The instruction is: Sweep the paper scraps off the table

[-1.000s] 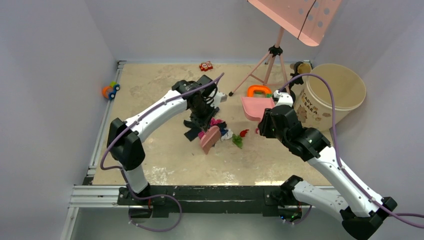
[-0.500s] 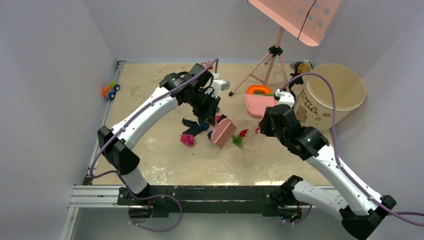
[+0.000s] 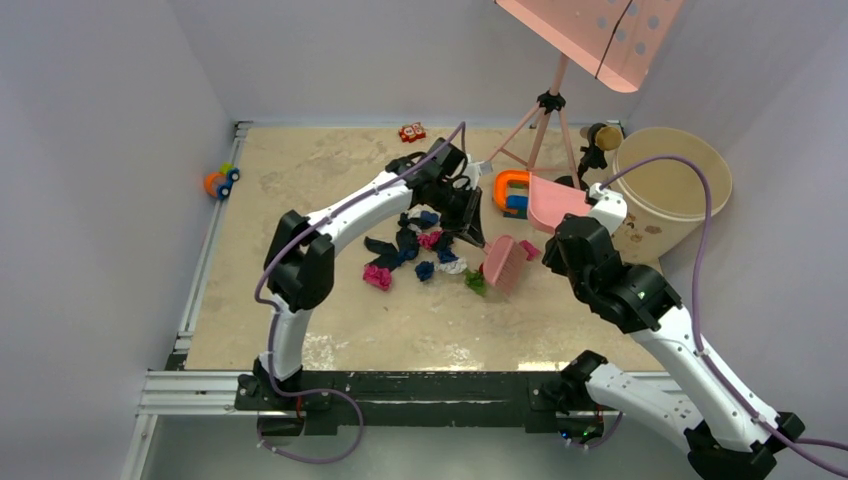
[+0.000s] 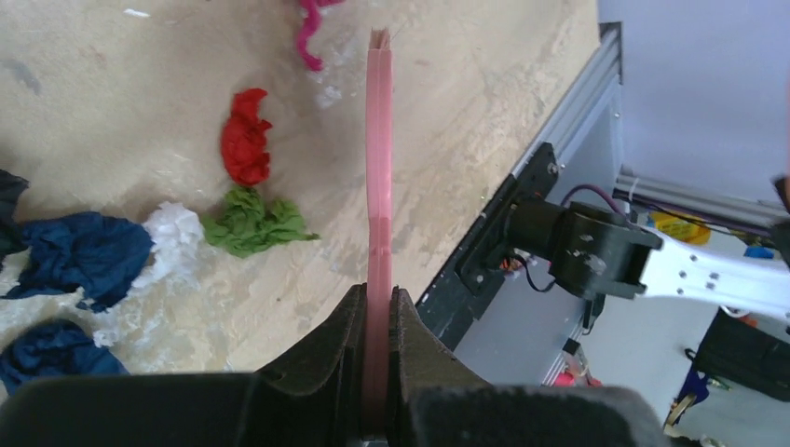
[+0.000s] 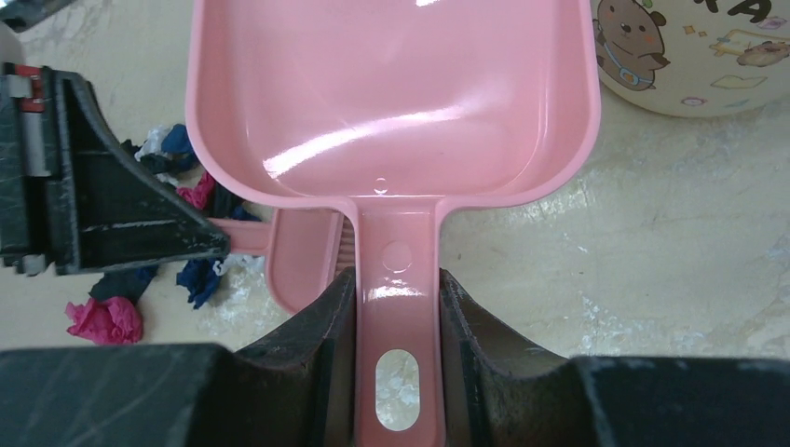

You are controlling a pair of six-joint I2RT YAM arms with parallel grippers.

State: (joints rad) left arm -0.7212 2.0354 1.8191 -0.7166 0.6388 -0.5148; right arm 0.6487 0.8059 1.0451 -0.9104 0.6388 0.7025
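The paper scraps [image 3: 420, 248], black, dark blue, magenta, green and white wads, lie in a loose cluster mid-table [image 3: 300, 320]. My left gripper [image 3: 472, 228] is shut on the handle of a pink brush [image 3: 503, 263], whose head rests just right of the scraps. In the left wrist view the brush [image 4: 379, 158] runs edge-on from my gripper [image 4: 379, 307], with red [image 4: 244, 147], green [image 4: 253, 222], white and dark blue [image 4: 84, 256] scraps to its left. My right gripper [image 5: 396, 298] is shut on the handle of a pink dustpan [image 5: 391, 102], held empty above the table [image 3: 555, 200].
A beige bucket [image 3: 670, 185] stands at the right, close behind the dustpan. A pink music stand's tripod [image 3: 540, 125] stands at the back. An orange, blue and green toy [image 3: 510, 190] lies by the dustpan, a red-and-white block [image 3: 411, 131] at the back, another toy [image 3: 218, 182] at the left rail.
My left gripper has swung the brush from among the scraps to their right side, leaving them spread out. My right gripper has raised the dustpan and moved it right toward the bucket.
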